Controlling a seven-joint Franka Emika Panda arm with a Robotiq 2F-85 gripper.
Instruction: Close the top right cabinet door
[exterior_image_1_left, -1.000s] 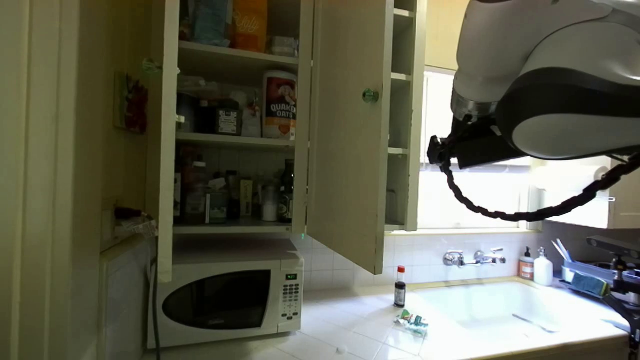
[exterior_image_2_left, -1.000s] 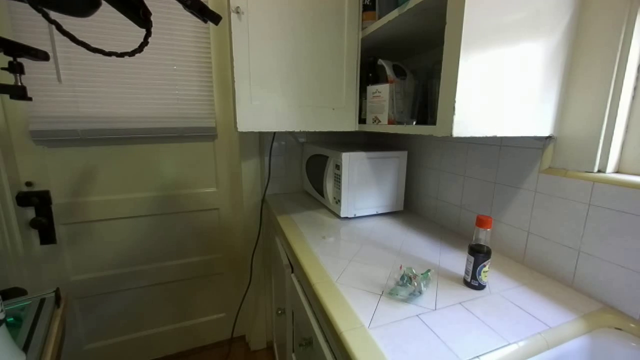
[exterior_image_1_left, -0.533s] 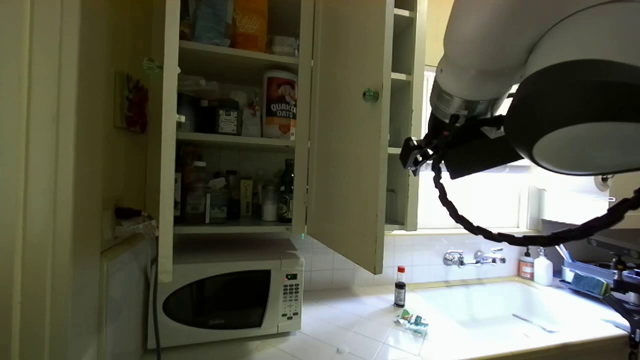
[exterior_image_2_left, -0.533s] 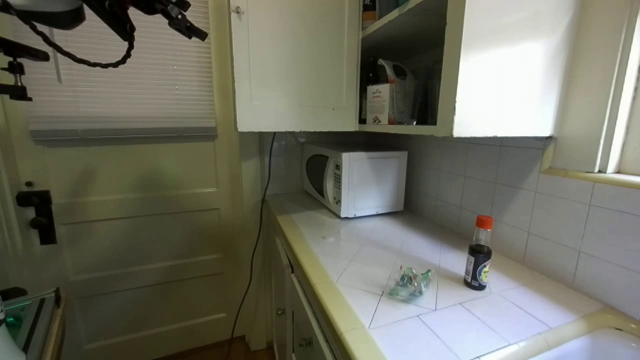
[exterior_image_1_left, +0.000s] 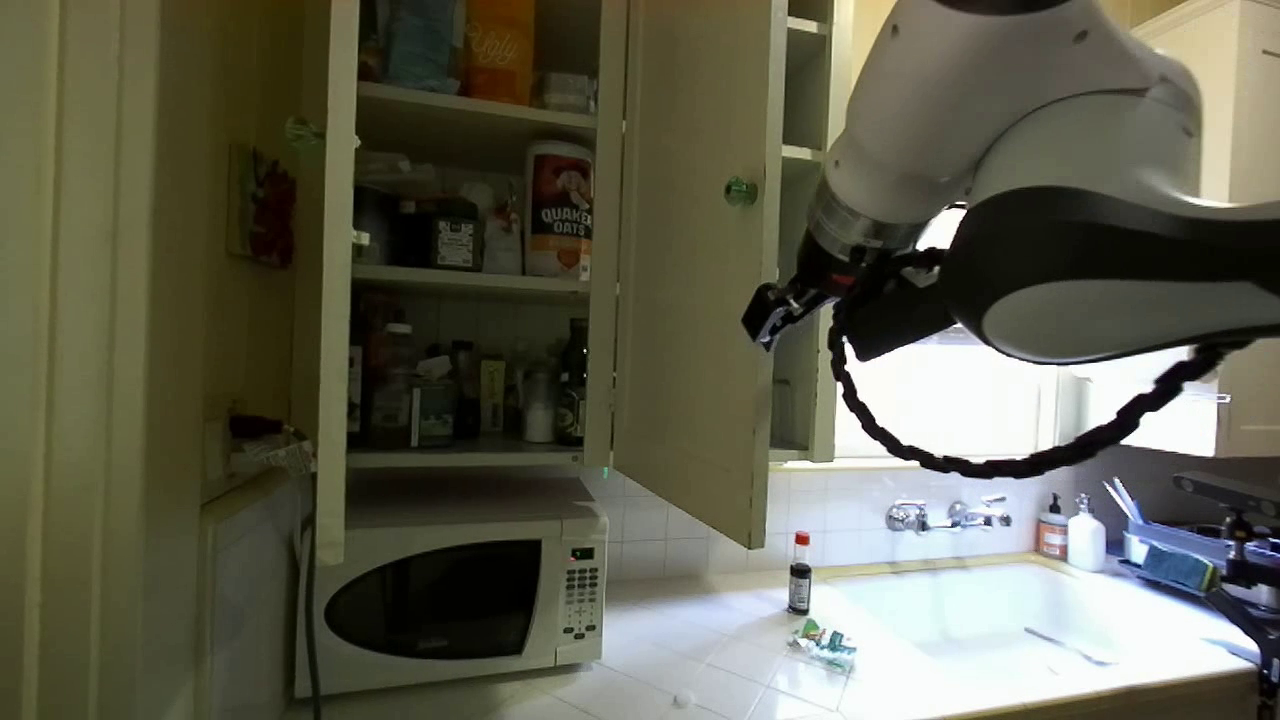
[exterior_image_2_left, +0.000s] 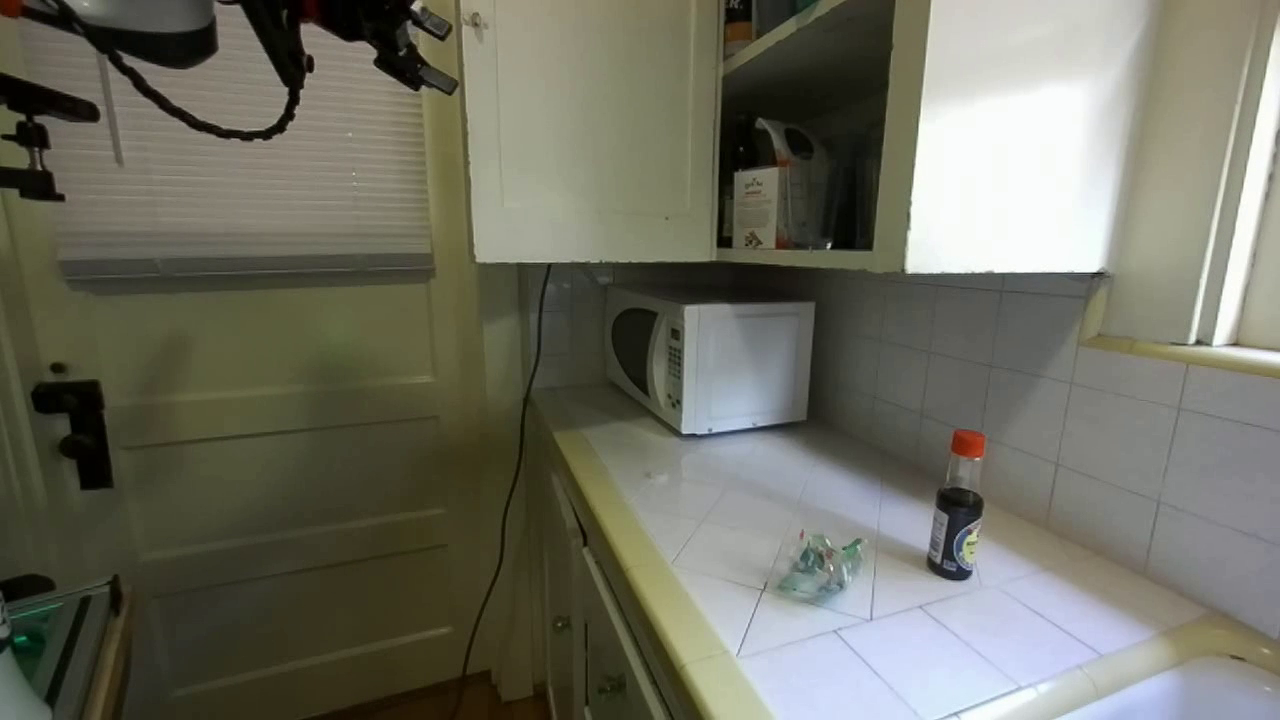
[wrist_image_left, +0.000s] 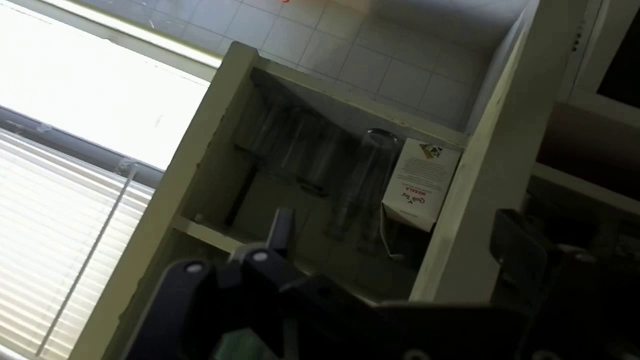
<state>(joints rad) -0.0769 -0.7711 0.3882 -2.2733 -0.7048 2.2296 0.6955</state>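
Observation:
The top right cabinet door (exterior_image_1_left: 690, 270) stands swung out from its shelves, a tall cream panel with a small glass knob (exterior_image_1_left: 741, 191). In an exterior view its inner shelves show behind the door (exterior_image_2_left: 590, 130). My gripper (exterior_image_1_left: 765, 318) overlaps the door's free edge in that picture, below the knob. From elsewhere the gripper (exterior_image_2_left: 437, 52) appears just left of that edge, its jaws spread. In the wrist view the door (wrist_image_left: 500, 150) runs slanted between the two spread fingers of the gripper (wrist_image_left: 395, 220). Whether a finger touches it, I cannot tell.
A second open door (exterior_image_1_left: 338, 400) hangs at the left over the white microwave (exterior_image_1_left: 450, 500). On the counter are a red-capped bottle (exterior_image_2_left: 955, 510) and a crumpled bag (exterior_image_2_left: 822, 567). Glasses and a tea box (wrist_image_left: 425, 175) stand inside the cabinet.
Over the last second the arm has swung in toward the door. The gripper now overlaps the door's edge in an exterior view. The door has not moved.

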